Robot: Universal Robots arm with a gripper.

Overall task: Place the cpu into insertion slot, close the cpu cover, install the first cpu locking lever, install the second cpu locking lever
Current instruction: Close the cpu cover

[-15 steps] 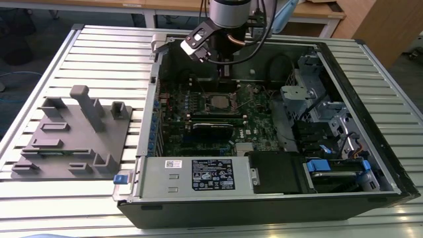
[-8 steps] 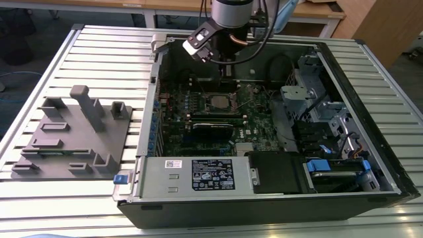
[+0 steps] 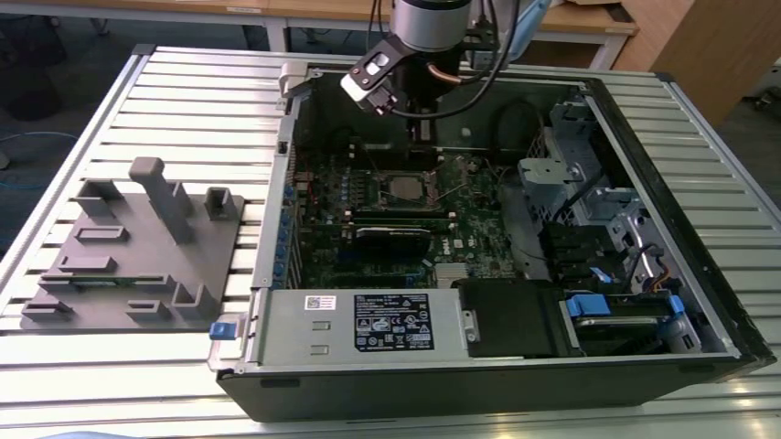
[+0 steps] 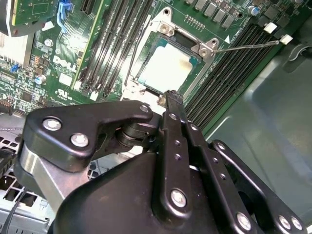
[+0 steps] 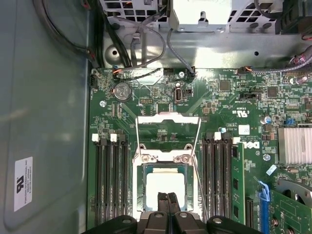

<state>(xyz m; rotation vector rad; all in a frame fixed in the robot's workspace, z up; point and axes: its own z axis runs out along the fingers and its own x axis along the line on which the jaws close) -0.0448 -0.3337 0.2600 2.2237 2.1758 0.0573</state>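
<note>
Hanging from the far side of the scene, the arm reaches down into an open computer case (image 3: pixel 488 391) lying on a slatted table (image 3: pixel 110 384).

- Gripper (image 5: pixel 168 197): fingers pressed together, nothing pinched between them. In both wrist views the tips sit over one edge of the cpu (image 5: pixel 165 183). Cannot tell whether they touch it.
- Cpu lies flat inside the insertion slot (image 5: pixel 140 189), its pale metal top facing up, level with the socket rim.
- Cpu cover (image 5: pixel 168 119) is swung open on its hinges. It stands up from the socket's right-hand edge in the exterior view, with green board showing through its window.
- One thin wire lever (image 4: pixel 248 45) juts out from a socket corner over the black memory slots (image 5: pixel 112 180), not latched down. A second thin rod (image 5: pixel 200 187) runs along the other side of the socket.
- Finned heat sink (image 5: pixel 295 144) is on the board, well apart from the socket.
- In the exterior view, a grey moulded fixture (image 3: pixel 134 265) sits on the table at the exterior view's left of the case. The power supply (image 3: pixel 366 320) fills the case's near end.
</note>
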